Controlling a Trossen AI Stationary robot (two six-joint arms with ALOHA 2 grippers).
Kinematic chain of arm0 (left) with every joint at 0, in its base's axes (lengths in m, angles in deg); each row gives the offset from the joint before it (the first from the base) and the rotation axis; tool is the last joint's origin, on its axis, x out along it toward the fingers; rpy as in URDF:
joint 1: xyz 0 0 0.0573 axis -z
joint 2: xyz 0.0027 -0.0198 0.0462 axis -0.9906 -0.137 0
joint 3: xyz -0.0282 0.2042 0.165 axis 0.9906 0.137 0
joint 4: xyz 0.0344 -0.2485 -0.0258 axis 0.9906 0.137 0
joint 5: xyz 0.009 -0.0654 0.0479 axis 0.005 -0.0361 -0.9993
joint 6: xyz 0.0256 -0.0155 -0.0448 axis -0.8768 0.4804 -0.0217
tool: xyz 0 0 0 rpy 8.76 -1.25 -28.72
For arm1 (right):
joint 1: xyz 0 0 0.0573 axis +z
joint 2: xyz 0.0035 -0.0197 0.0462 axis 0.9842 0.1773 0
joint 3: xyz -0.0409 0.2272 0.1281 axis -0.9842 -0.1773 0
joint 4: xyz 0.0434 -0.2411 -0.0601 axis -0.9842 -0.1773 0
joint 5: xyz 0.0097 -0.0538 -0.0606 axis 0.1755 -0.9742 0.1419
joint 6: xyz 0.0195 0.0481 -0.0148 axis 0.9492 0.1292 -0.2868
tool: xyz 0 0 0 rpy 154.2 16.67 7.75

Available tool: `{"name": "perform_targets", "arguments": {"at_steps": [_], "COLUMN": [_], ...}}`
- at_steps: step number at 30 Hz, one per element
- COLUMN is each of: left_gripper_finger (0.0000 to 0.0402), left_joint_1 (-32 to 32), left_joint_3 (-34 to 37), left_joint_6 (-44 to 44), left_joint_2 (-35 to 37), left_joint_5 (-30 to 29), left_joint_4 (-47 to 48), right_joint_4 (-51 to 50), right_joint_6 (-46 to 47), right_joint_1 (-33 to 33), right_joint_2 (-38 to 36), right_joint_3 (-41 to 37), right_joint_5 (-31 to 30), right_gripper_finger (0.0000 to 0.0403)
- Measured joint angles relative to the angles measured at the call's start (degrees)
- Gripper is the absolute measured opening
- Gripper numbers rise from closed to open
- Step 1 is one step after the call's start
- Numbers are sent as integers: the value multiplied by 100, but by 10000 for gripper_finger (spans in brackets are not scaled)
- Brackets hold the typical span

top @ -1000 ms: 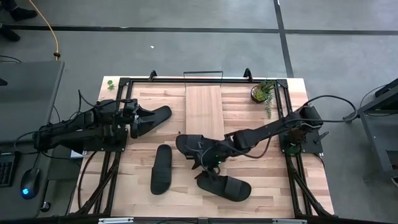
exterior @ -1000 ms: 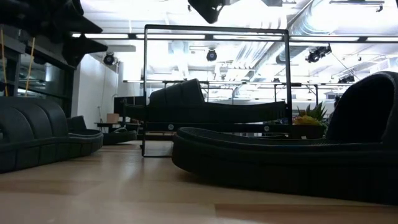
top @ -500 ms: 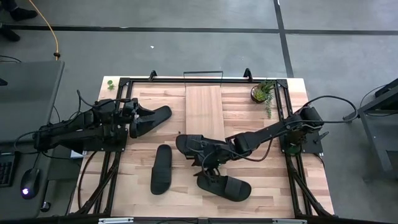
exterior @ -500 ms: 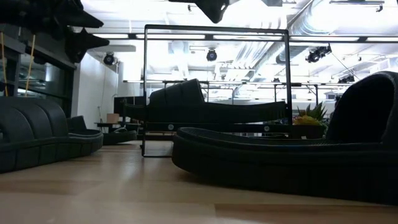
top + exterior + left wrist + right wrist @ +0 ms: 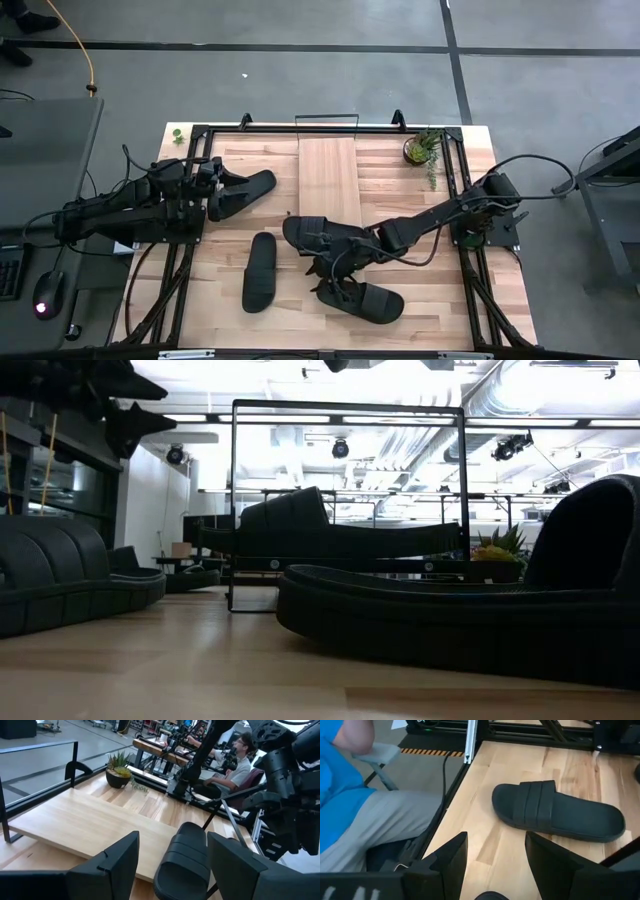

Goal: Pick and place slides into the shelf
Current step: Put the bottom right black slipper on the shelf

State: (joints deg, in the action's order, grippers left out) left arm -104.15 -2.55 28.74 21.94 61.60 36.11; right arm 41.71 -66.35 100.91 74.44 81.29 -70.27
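Right gripper [image 5: 335,268], fingers spread and holding nothing, is hovering between two central slides [image 5: 318,237]. Left gripper [image 5: 222,187], spread, is high above the far-left slide [image 5: 243,190]. Shelf [image 5: 329,182] is holding one; three remain.

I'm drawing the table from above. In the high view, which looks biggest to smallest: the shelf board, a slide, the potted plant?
1. The shelf
2. The slide lying alone
3. The potted plant

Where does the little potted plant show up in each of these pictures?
High view: potted plant near the table's far right corner, right of the shelf.
Low view: plant right of centre, just right of the shelf's wire frame.
Left wrist view: plant beyond the shelf plank.
Right wrist view: not in it.
Shared landmark: the shelf.
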Motion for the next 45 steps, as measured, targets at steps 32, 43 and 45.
{"name": "perform_targets", "arguments": {"at_steps": [32, 43, 45], "left_gripper_finger": [216, 216, 216], "left_joint_1": [-2, -2, -2], "left_joint_3": [0, 0, 0], "left_joint_6": [20, 22, 22], "left_joint_2": [-2, -1, -2], "left_joint_5": [35, 35, 35], "left_joint_4": [74, 76, 76], "right_joint_4": [-1814, -2989, -2958], "right_joint_6": [2034, 2364, 2083], "right_joint_1": [521, 382, 307], "right_joint_2": [127, 114, 111], "right_joint_3": [-2, -2, -2], "right_joint_5": [629, 1827, 1860], "right_gripper_finger": [190, 190, 190]}}
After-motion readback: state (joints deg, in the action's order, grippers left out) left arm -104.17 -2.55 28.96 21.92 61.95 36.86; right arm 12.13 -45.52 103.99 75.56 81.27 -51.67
